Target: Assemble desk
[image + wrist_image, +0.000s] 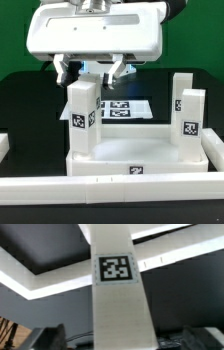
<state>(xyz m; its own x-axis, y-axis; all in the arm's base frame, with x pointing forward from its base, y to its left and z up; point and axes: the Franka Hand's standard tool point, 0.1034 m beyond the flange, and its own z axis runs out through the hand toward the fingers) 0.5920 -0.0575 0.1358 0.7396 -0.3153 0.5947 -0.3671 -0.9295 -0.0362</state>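
The two-finger gripper [89, 72] hangs with its fingers pointing down over the top of a blocky white plastic leg [83, 118] that carries a black-and-white square tag. In the wrist view the same leg [122, 291] runs up the middle of the picture between the two dark fingertips [46, 338], and the jaws stand open on both sides of it; whether the pads touch the leg I cannot tell. This leg stands upright at the corner of the large white rimmed rectangular tabletop [135, 160] on the exterior view's left. A second white tagged leg [190, 118] stands upright at the corner on the exterior view's right, well apart from the gripper, and a third white leg [181, 88] rises behind it. The tabletop lies flat on the black table [25, 105]. Behind the tabletop lies the flat white marker board [127, 106] with black tags. A long white border bar [110, 187] lies in front of the tabletop. The white wrist housing of the arm [96, 30] sits directly above the gripper, held tilted.
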